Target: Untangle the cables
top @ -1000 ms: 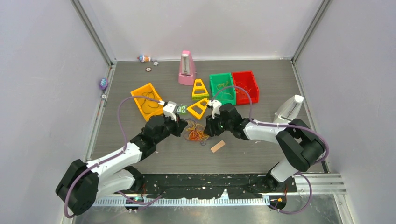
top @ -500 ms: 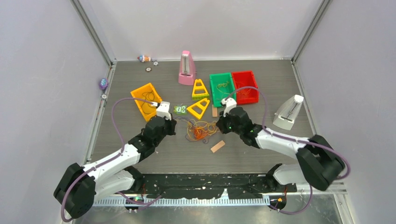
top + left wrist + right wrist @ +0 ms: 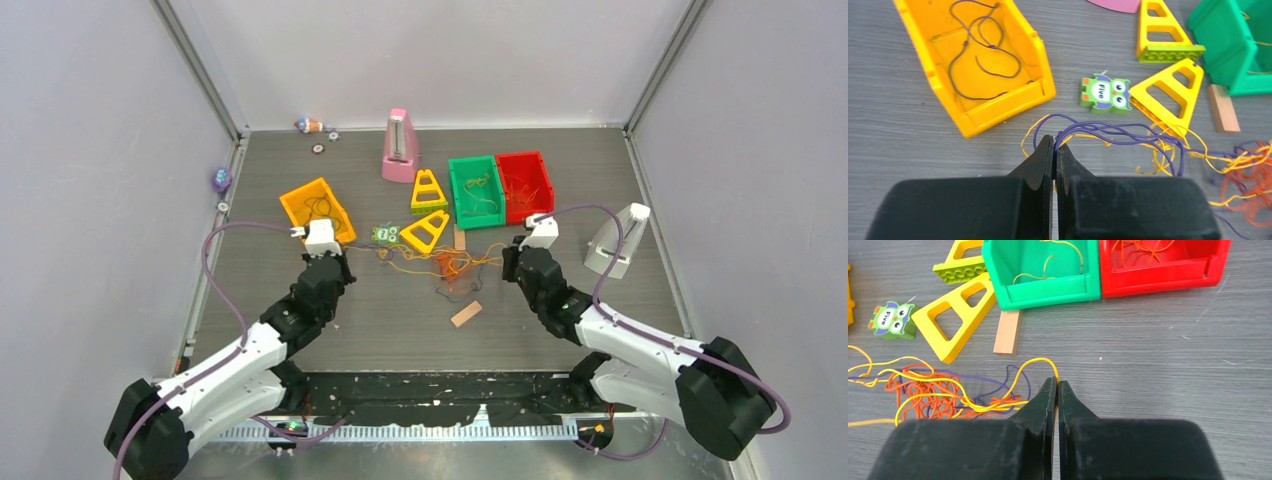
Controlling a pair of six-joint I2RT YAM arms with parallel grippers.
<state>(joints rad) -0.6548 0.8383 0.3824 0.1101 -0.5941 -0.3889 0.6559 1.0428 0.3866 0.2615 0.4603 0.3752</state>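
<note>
- L gripper (image 3: 1054, 144): jaws pressed together, pinching a bundle of purple strands (image 3: 1108, 131) at the tips. A yellow loop ran by the tips too; couldn't tell if it was caught.
- R gripper (image 3: 1057, 384): jaws closed, w/ the top of a yellow strand (image 3: 1034, 361) loop nipped between the tips.
- Tangle of cables (image 3: 448, 265) (orange-red, yellow, purple) lay mid-table (image 3: 600, 180) between the 2 grippers, strung out sideways toward each.
- Orange bin (image 3: 998, 107), far-left of the tangle, held a loose purple cord (image 3: 983, 60).
- Green bin (image 3: 1048, 292) & red bin (image 3: 1158, 275) sat side by side. Green held a yellow cord (image 3: 1028, 275), red an orange-red cord (image 3: 1143, 246).
- Owl block marked "Five" (image 3: 1103, 93) was just beside a flat yellow triangle frame (image 3: 1168, 95).
- Wooden block (image 3: 1008, 332) lay just in front of the green bin.
</note>
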